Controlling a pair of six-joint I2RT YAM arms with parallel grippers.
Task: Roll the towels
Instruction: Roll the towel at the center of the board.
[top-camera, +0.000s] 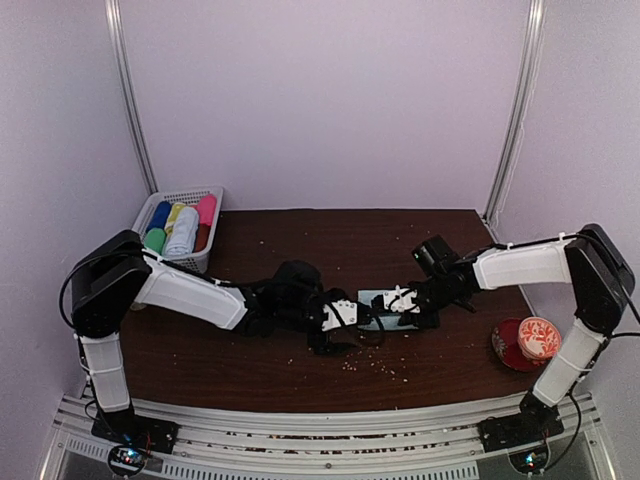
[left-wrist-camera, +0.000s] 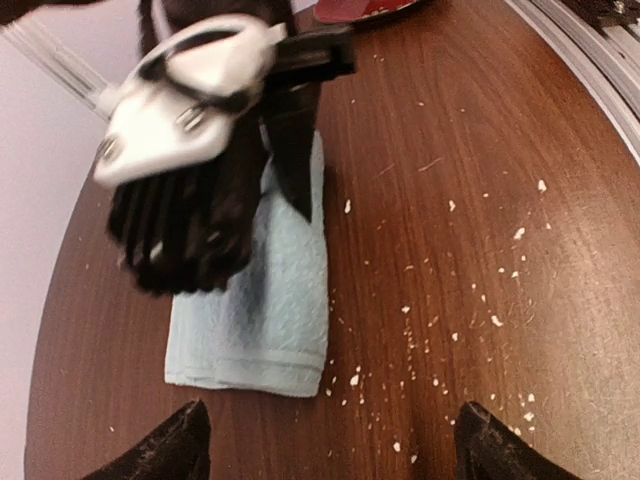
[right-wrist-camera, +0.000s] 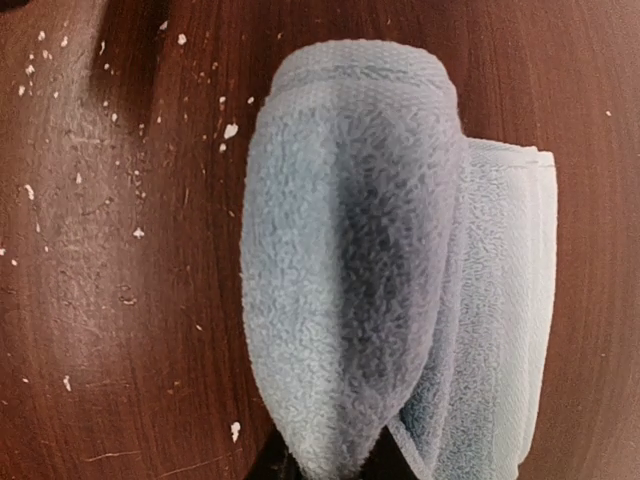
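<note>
Lilac walls close round a dark brown wooden table (top-camera: 300, 240) strewn with pale crumbs (left-wrist-camera: 495, 320). Near its middle lies the pale light-blue cloth towel (left-wrist-camera: 265, 320), partly rolled: a fat rolled part (right-wrist-camera: 340, 240) sits beside the flat folded remainder (right-wrist-camera: 500, 300).

From the left of the towel, the left arm stretches low across the tabletop. The left gripper (top-camera: 350, 335) hovers just short of the towel's near end, its dark fingers (left-wrist-camera: 185, 445) spread wide and holding nothing.

From the right of the towel, the right arm reaches in, elbow raised and forearm level. The right gripper (top-camera: 388, 303) is pinched onto the rolled part (its fingertips are barely visible beneath the cloth).

Far left of the towel stands a white slatted plastic basket (top-camera: 190, 265) of coloured rolls (top-camera: 180, 230); well to the towel's right rests a red round dish (top-camera: 505, 350).
</note>
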